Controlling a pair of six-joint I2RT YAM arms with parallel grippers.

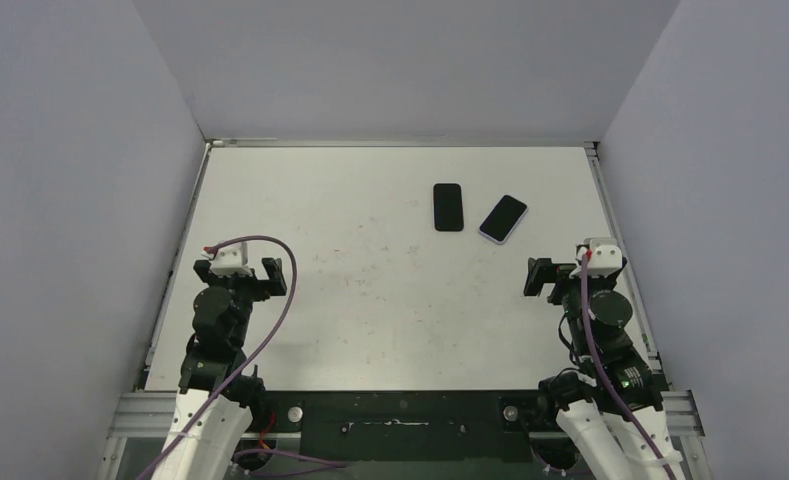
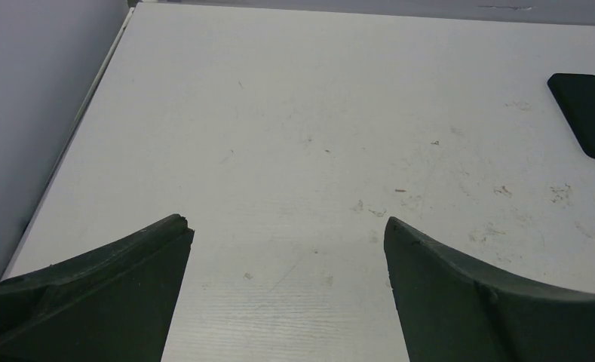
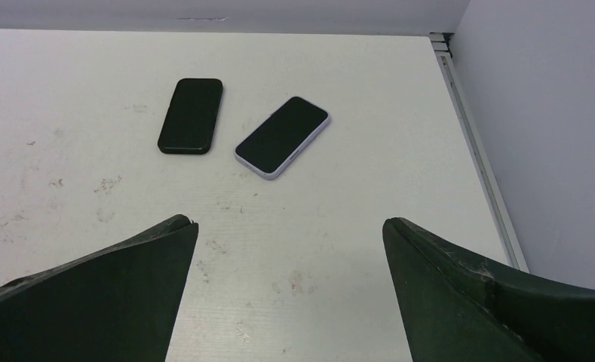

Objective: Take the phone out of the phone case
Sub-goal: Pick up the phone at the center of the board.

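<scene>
A flat black phone-shaped slab (image 1: pixel 449 207) lies at the far right-middle of the white table (image 1: pixel 370 320). Just right of it, apart from it, lies a phone with a dark screen and a pale lilac rim (image 1: pixel 503 219), tilted. Both show in the right wrist view, the black slab (image 3: pixel 191 115) and the lilac-rimmed phone (image 3: pixel 283 136). I cannot tell which one is the case. The left wrist view shows most of the black slab. My left gripper (image 1: pixel 240 278) (image 2: pixel 288 226) is open and empty at the near left. My right gripper (image 1: pixel 573 280) (image 3: pixel 289 224) is open and empty, nearer than the two items.
Grey walls close the table on the left, far and right sides. A metal rail (image 3: pixel 475 151) runs along the right edge. The tabletop has scuffs and small stains.
</scene>
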